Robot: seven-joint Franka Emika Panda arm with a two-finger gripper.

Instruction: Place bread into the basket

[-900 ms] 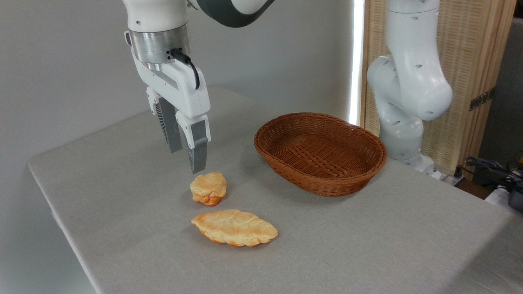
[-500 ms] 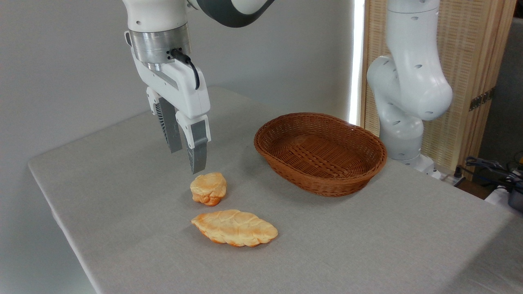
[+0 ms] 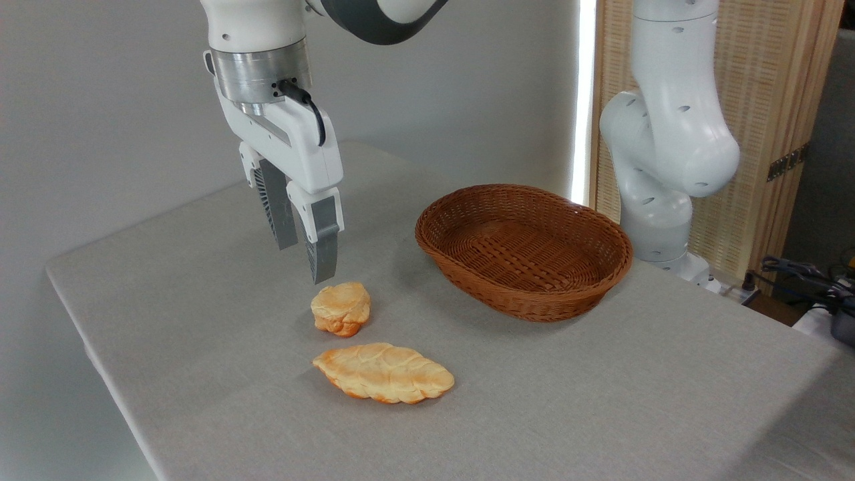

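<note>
Golden and flat, the braided loaf (image 3: 383, 381) lies nearest, below and in front of the jaws. Directly beneath them sits the bread (image 3: 340, 307), untouched on the table (image 3: 601, 401). The gripper (image 3: 306, 260) hangs well above it, jaws apart, holding nothing. Right of the jaws, farther back, the basket (image 3: 524, 250) is empty; grasping and carrying remain.
</note>
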